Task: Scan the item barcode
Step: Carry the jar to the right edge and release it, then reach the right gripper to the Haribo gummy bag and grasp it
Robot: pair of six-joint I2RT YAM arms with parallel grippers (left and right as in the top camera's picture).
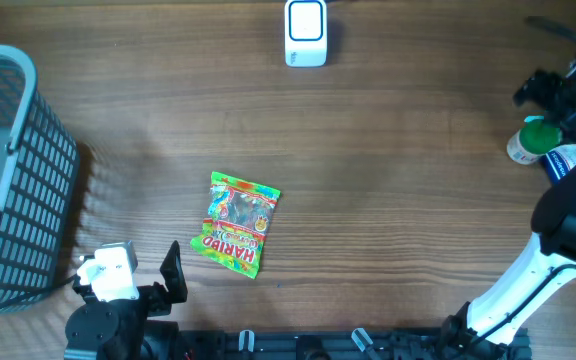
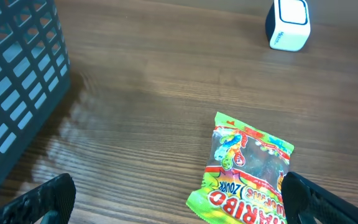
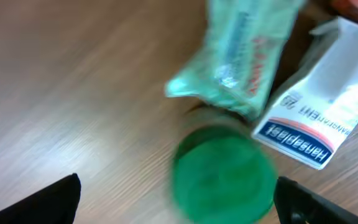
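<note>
On the brown wooden table point(image 1: 398, 220), a little left of centre and toward the near edge: flat, crinkly multicoloured sweet bag point(image 1: 235, 224), slightly askew. At the far edge, about mid-table, well behind the sweet bag and a little to its right: small white boxy plastic scanner point(image 1: 306, 32), apart from everything else. Along the left edge, well left of the sweet bag: blue-grey plastic lattice basket point(image 1: 8, 170). At the far right edge: green-capped white bottle point(image 1: 530, 140). In the right wrist view, just right of the bottle: white cardboard plaster box point(image 3: 319, 118). Just beyond the bottle, close against the plaster box: pale green soft packet point(image 3: 241, 56).
</note>
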